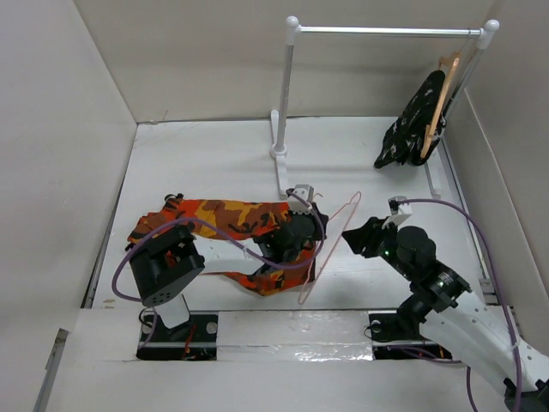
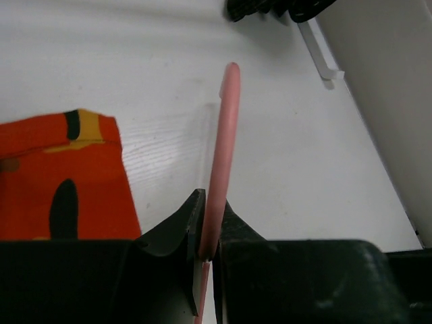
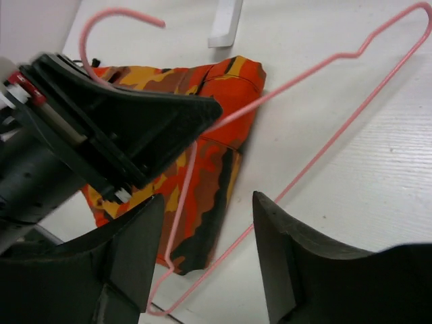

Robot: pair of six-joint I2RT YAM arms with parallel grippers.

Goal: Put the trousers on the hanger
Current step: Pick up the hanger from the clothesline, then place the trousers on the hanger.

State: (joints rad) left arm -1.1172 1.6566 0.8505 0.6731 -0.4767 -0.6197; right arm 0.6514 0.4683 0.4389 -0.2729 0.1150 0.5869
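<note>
The camouflage trousers [image 1: 219, 215] lie spread flat on the table, left of centre. My left gripper [image 1: 309, 230] reaches over their right end and is shut on the thin pink hanger [image 1: 343, 206], which slants from beside the trousers toward the near edge. In the left wrist view the jaws [image 2: 212, 199] pinch the pink wire [image 2: 226, 135], with the trousers' edge [image 2: 61, 189] at the left. My right gripper [image 1: 350, 239] is open just right of the hanger. In the right wrist view its fingers [image 3: 209, 199] are spread above the hanger's wire [image 3: 337, 136] and the trousers' end [image 3: 216, 148].
A white clothes rail [image 1: 287, 94] stands at the back, its foot just behind the trousers. A wooden hanger [image 1: 442, 94] with a black speckled garment [image 1: 416, 120] hangs at its right end. White walls close in the table on the left, right and back.
</note>
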